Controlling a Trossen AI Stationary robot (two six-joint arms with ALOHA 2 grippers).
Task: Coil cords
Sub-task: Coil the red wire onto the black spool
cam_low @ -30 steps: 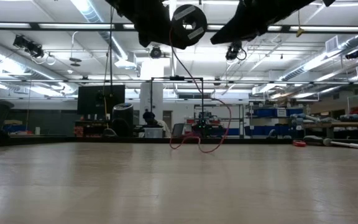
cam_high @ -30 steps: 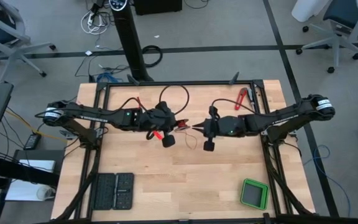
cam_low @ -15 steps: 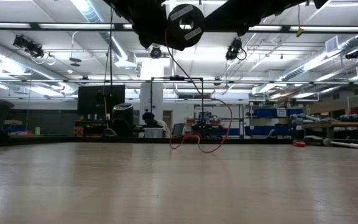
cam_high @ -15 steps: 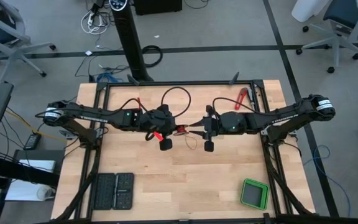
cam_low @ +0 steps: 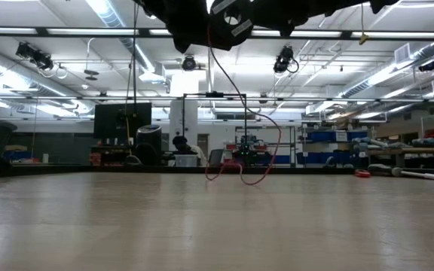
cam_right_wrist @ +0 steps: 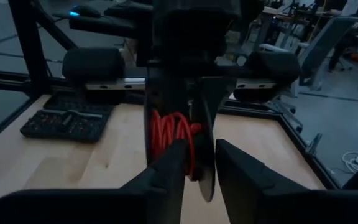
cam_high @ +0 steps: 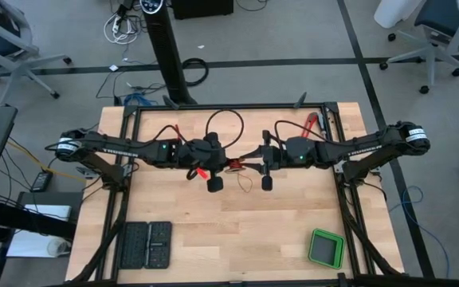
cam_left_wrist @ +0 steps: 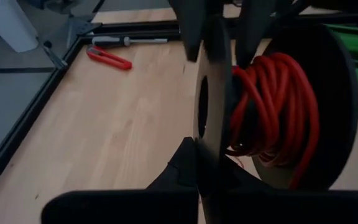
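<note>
Left pincer (cam_high: pixel 222 165) is clamped shut on one flange of a black spool (cam_left_wrist: pixel 331 93), holding it up off the table (cam_high: pixel 213 231) with its axle lying level. My guess is that this keeps the winding groove clear for the other arm. The red wire (cam_left_wrist: pixel 272 106) is mostly wound onto this spool in tight turns. A loose tail drops from the spool to the table, where it lies in a loop (cam_low: pixel 261 178).

Right pincer (cam_high: pixel 250 163) meets the spool from the opposite side. Its fingers stand narrowly apart, straddling the rim of a flange right beside the wound turns, and I cannot see them pinching anything. It looks placed to close on the flange and take the spool from the left pincer.

A black cable loop (cam_high: pixel 223 127) lies just behind the spool. A red-handled tool (cam_high: pixel 310 126) lies farther from the spool, on the right arm's side.

Two containers sit well apart from the spool, in front of it. The green box (cam_high: pixel 326 248), on the right arm's side, shows a dark inside whose contents I cannot make out. An open black case (cam_high: pixel 147 244), on the left arm's side, holds rows of small dark pieces.
</note>
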